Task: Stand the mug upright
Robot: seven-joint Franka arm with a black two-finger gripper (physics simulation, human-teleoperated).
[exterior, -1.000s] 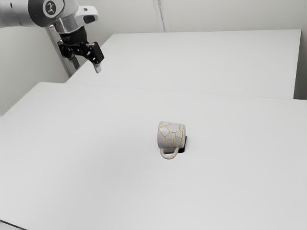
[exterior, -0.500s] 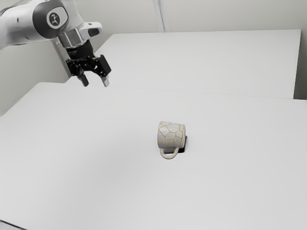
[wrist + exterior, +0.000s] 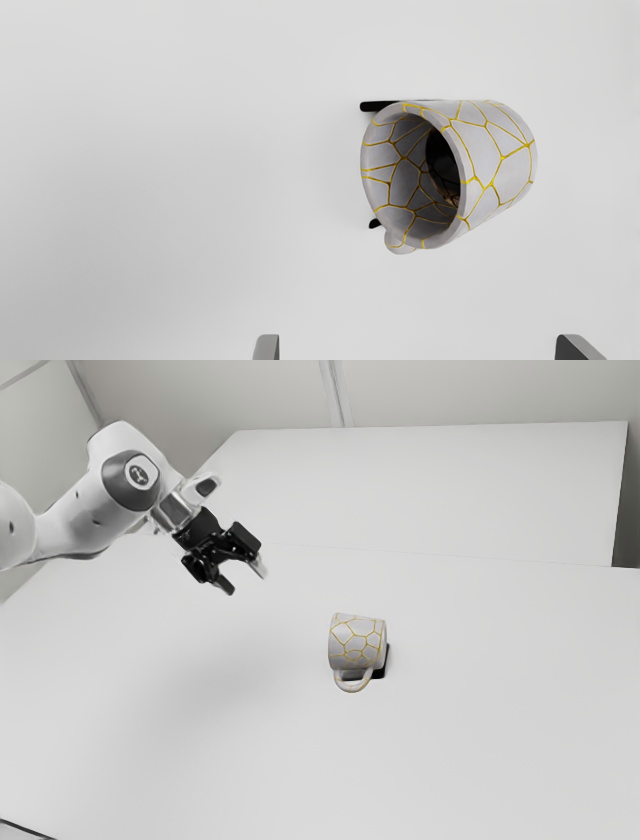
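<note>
- Mug down on its side on the pale surface, mouth turned towards the exterior view's left, where the arm is; so it's not upright as it lies.
- Handle sticks out on the side nearest the exterior camera, and a flat black thing pokes out beside the mug; whether that sits underneath, can't tell.
- Jaws open, well spread, nothing between them, hanging up and off to the mouth side of the mug, clear of it.
- And how will it handle? Looks like glazed ceramic: stiff, moderately weighty, probably slick on that curved wall, and chippable if it drops or knocks.
- Best hold, by the look of it: across the body close to the rim, or pinching the wall with one finger inside the mouth; then it's rim up, base down.
- Watch that handle! It could snag a finger or roll the mug, and a loose pinch might let it swing.
</note>
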